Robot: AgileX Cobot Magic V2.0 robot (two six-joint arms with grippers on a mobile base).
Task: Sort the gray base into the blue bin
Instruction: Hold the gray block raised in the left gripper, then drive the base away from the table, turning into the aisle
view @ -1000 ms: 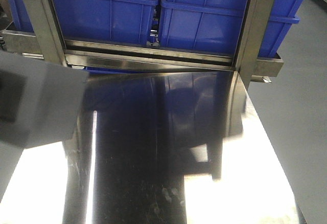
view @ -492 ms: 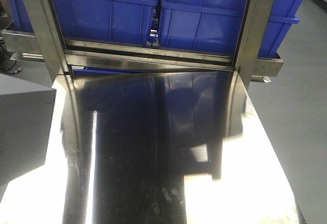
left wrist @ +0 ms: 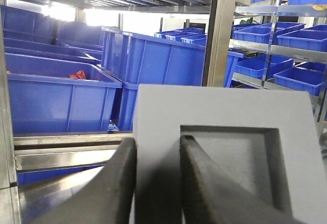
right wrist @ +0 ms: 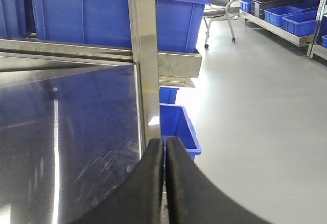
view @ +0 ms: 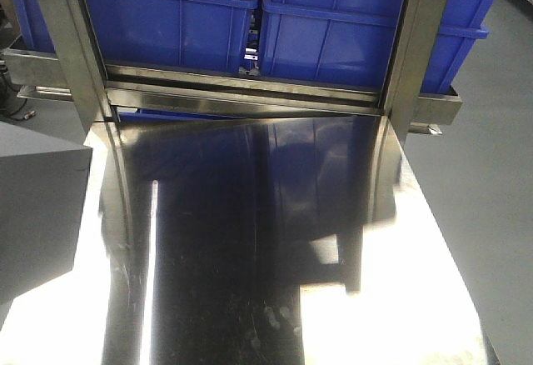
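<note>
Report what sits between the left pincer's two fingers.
The gray base's wall, in the left wrist view: the left pincer clamps it, one finger outside, one inside the pocket.

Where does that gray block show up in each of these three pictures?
Front view: the gray base shows at the left edge, partly cut off.
Left wrist view: it fills the lower middle and right, pinched by the left tool.
Right wrist view: not in it.
Shared landmark: the steel rack post, seen in all three.
</note>
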